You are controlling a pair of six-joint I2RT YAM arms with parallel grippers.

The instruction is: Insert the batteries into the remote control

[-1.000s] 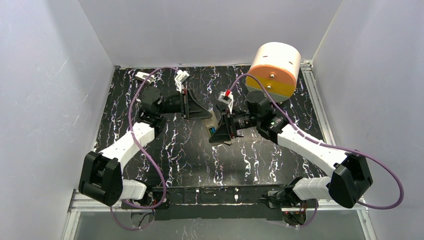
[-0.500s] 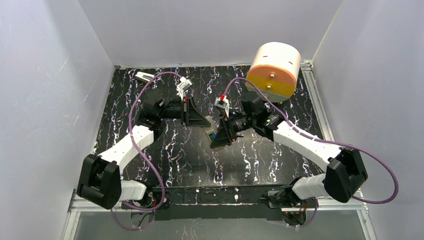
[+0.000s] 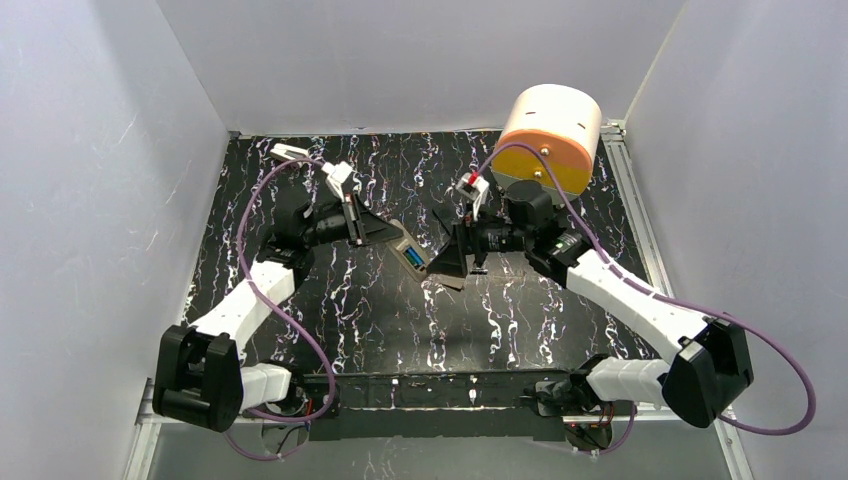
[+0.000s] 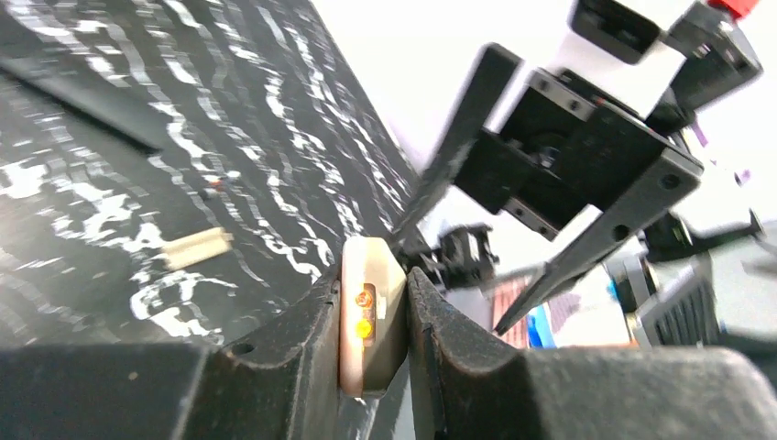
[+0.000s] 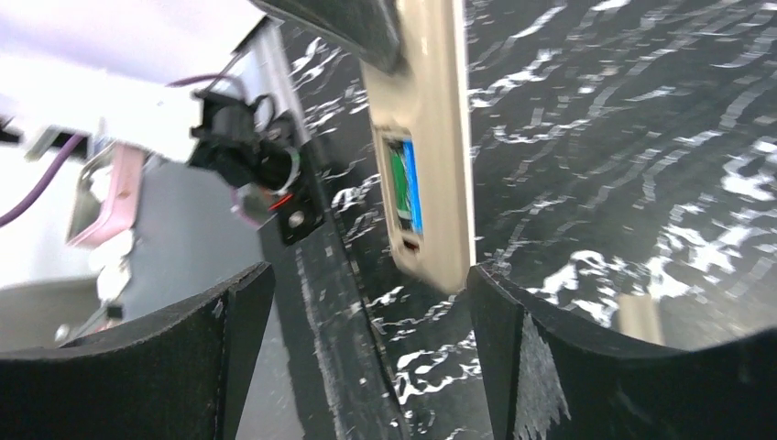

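My left gripper (image 4: 371, 307) pinches the remote (image 3: 409, 256), green and blue batteries (image 5: 404, 188) in its bay. My right gripper (image 5: 365, 280) stands spread beside it.

The right gripper (image 5: 366, 275) has its jaws spread wide, and the lane between them is blocked. Directly ahead of that claw the remote control (image 5: 431, 137) bars the way, held tilted above the marble with the batteries (image 5: 404, 188) in its bay. The left gripper (image 4: 371, 286) is clamped on its far end. Just outside one right finger a small beige piece (image 5: 639, 316) lies flat. Behind the right claw an orange-and-white drum (image 3: 548, 135) fills the far corner. Behind the left claw a small white block (image 3: 288, 153) sits. Toward the arm bases the marble lies open.
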